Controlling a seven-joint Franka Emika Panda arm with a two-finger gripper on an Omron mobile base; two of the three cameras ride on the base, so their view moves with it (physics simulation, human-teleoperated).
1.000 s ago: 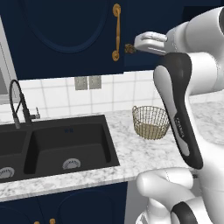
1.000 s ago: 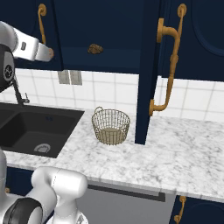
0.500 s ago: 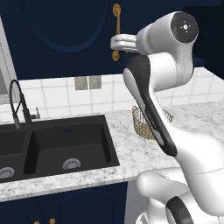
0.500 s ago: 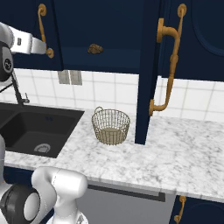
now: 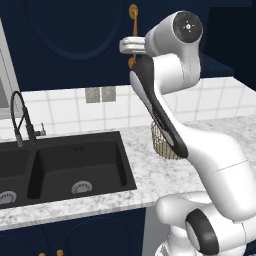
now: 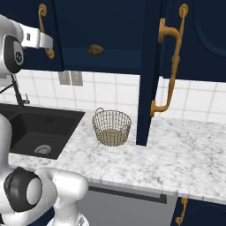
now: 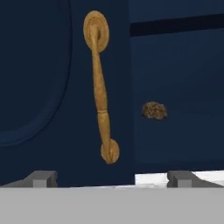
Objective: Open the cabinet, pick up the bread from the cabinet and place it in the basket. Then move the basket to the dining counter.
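Before cabinet (image 7: 52, 65) handle (image 7: 101, 87), jaws wide apart, holding nothing.

You are looking at a home kitchen: a black double-bowl sink (image 5: 75, 167) with a black arched tap (image 5: 22, 117) set in a white-grey speckled marble counter (image 6: 176, 159), white wall tiles (image 6: 119, 95), and dark navy wall cabinets (image 6: 101, 31) with brass handles (image 7: 100, 87).

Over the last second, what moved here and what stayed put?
The white arm swung leftwards across the left base view, carrying its open tool towards the long brass handle of the closed left navy cabinet door. It has taken hold of nothing. The right door stayed open; the small brown bread on the shelf and the round tan wire basket stayed put.
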